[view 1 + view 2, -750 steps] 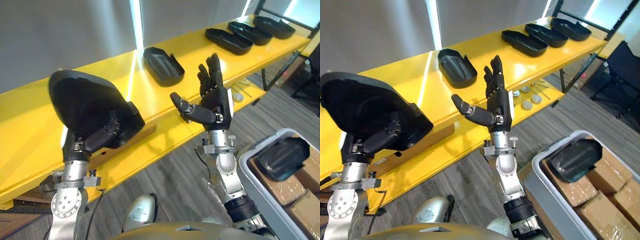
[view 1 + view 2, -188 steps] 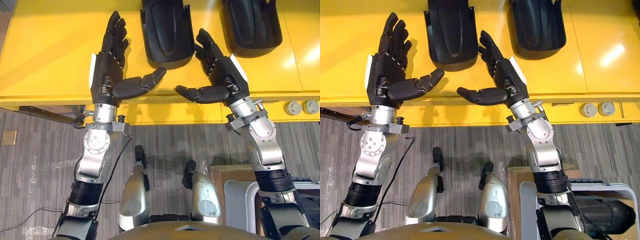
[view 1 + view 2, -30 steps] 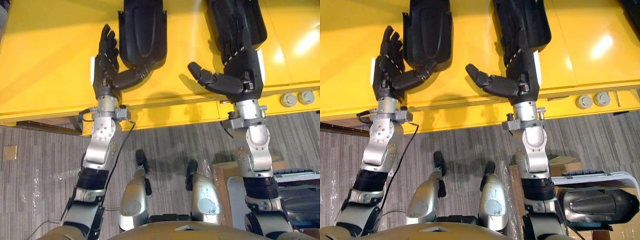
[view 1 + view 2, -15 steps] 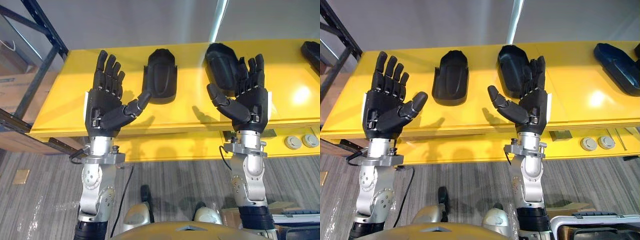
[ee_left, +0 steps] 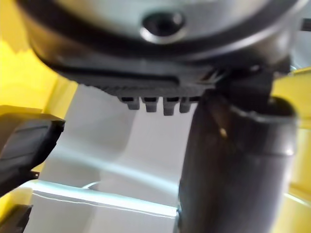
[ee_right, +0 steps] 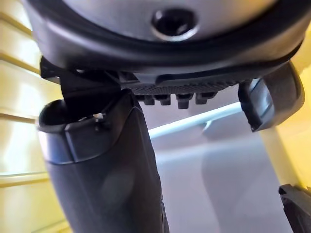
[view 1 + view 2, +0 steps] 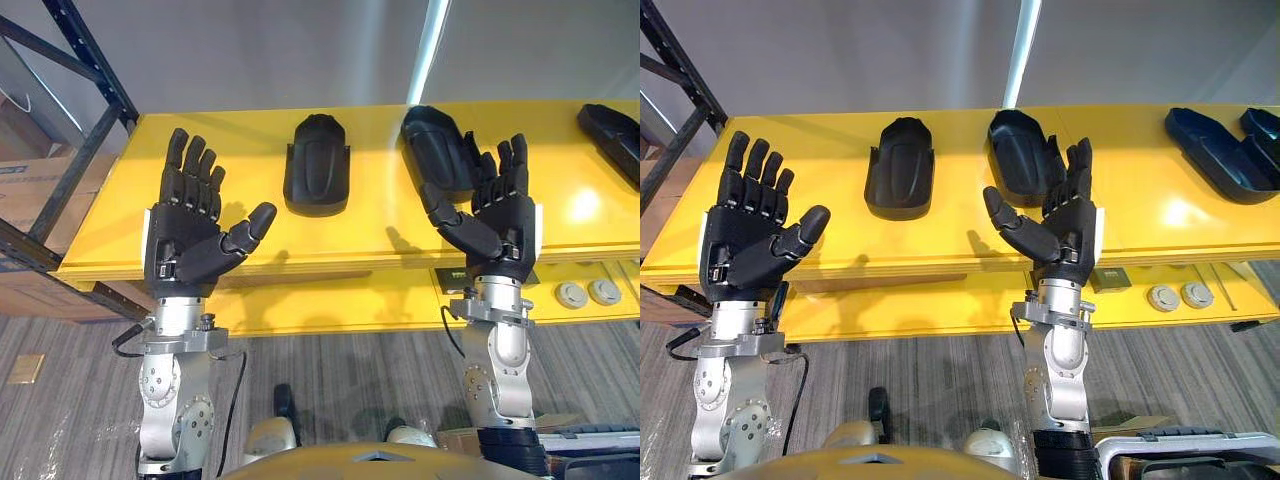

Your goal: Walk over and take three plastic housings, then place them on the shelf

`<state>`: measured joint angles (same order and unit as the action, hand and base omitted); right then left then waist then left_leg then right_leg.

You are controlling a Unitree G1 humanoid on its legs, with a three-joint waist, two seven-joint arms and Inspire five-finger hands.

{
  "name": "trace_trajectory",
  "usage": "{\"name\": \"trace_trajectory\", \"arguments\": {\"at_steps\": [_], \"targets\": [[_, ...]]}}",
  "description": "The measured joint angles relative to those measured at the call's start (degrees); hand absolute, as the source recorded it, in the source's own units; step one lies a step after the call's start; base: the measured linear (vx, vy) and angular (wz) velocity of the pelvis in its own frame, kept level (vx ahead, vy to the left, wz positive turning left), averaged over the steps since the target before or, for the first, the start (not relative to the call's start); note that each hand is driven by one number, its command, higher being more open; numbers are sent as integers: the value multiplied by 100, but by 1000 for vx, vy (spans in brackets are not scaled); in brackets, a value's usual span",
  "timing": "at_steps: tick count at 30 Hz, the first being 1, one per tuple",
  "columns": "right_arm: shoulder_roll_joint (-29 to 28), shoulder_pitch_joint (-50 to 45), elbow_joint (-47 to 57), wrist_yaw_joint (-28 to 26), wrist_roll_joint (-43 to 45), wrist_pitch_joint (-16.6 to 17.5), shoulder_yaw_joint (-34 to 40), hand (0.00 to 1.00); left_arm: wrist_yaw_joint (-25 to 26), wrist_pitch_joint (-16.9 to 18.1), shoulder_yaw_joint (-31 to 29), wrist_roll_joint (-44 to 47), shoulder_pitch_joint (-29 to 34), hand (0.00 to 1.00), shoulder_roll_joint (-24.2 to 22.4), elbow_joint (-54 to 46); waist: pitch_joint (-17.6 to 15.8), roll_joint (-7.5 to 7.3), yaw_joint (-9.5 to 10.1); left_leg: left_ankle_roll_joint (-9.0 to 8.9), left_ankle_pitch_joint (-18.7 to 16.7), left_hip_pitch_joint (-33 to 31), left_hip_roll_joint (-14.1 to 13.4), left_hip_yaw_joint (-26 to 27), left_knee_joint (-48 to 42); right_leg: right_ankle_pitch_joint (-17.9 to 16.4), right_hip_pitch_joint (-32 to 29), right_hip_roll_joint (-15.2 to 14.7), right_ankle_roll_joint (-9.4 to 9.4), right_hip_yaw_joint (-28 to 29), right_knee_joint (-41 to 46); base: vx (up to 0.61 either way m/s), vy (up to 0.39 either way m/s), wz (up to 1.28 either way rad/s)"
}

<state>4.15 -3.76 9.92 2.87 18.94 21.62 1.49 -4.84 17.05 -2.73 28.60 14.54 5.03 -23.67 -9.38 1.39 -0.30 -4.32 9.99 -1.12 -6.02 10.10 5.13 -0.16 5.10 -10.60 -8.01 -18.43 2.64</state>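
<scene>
Holding up the left hand (image 7: 185, 240) at lower left and the right hand (image 7: 500, 225) at centre right, fingers straight and spread, gripping nothing. Lying on the yellow shelf (image 7: 350, 240) — black housing (image 7: 317, 165) at upper centre, second housing (image 7: 435, 150) right of it, third housing (image 7: 1210, 145) at upper right.

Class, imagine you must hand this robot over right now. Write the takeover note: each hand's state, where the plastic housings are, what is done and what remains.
Left hand: open, empty, raised in front of the yellow shelf.
Right hand: open, empty, raised likewise.
Housings: none held, four on the shelf. The first housing lies between the hands. The second housing is partly behind the right hand. The third housing and fourth housing are at the shelf's right end.
Done: placing looks complete, with at least three on the shelf.
Left: probably only to confirm the count.
</scene>
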Motion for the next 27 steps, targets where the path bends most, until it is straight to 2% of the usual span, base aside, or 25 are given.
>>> {"name": "trace_trajectory", "arguments": {"at_steps": [3, 6, 10, 18, 27], "targets": [[3, -7, 0, -138, 73, 13, -120, 100, 291, -335, 10, 13, -9, 100, 0, 30, 27, 37, -2, -25, -17, 14, -20, 19, 0, -5, 2, 16, 11, 16, 4, -10, -8, -3], [10, -8, 0, -240, 64, 22, -244, 100, 293, -627, 74, 12, -9, 100, 4, 149, 63, 78, 5, -29, -16, 15, -47, 19, 1, -24, 1, 43, 43, 19, 2, 0, 0, 0], [18, -12, 0, -267, 61, 22, -367, 100, 339, -844, 288, 0, -10, 100, 21, 365, 97, 117, 2, -36, -14, 4, -63, 16, 1, -27, 0, 63, 47, 15, -22, 0, 0, 0], [83, -114, -1, -341, 212, 20, -496, 100, 447, -976, 795, 5, -72, 100, 67, 807, 195, 98, -2, -10, 13, -39, -58, 5, 0, 17, -16, 73, 30, 3, -80, 0, 0, 0], [285, -96, 0, -374, 215, 2, -816, 100, 1103, -981, 1308, -429, -586, 100, 185, 1065, 183, 98, -10, 8, 87, -371, -59, -61, 0, 14, -347, 80, 66, -7, -20, -16, 3, 3]]}}
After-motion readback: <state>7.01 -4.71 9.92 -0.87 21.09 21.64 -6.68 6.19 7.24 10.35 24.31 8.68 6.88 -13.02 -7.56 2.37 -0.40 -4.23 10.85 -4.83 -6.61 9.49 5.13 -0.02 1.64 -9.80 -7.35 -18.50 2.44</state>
